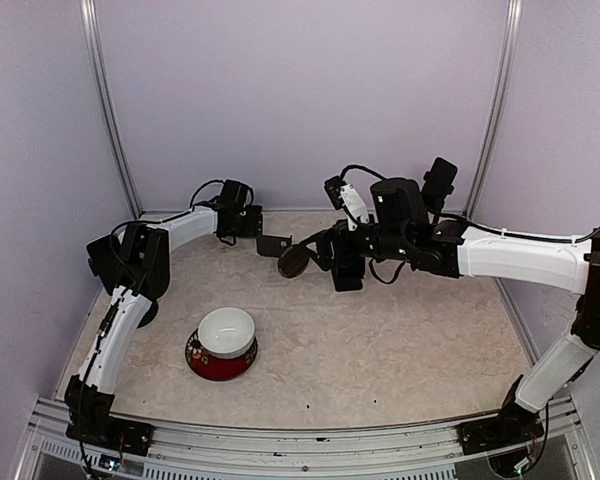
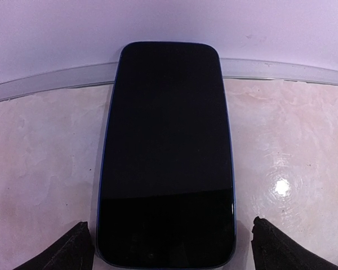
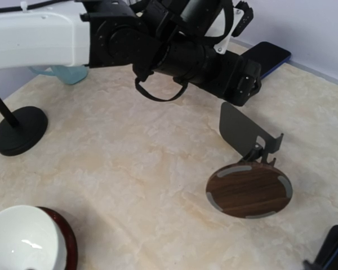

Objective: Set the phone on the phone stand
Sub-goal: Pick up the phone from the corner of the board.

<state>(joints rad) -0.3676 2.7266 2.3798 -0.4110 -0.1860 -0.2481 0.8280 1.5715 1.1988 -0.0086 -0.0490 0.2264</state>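
Observation:
The phone (image 2: 166, 152), dark-screened with a blue edge, lies flat on the marble table, its far end near the back wall. My left gripper (image 2: 169, 250) is open and straddles the phone's near end, with a gap between each fingertip (image 2: 62, 253) and the phone's side. In the right wrist view the phone (image 3: 268, 55) shows just beyond the left gripper. The phone stand (image 3: 249, 188), a round wooden base with a dark tilted plate, lies empty on its side near mid-table, also seen as the stand (image 1: 285, 255) from above. My right gripper (image 1: 342, 268) hovers open just right of the stand, holding nothing.
A white bowl on a red plate (image 1: 223, 342) sits at the front left. A black round base with a thin pole (image 3: 19, 132) stands by the left arm. The back wall rail (image 2: 281, 67) runs right behind the phone.

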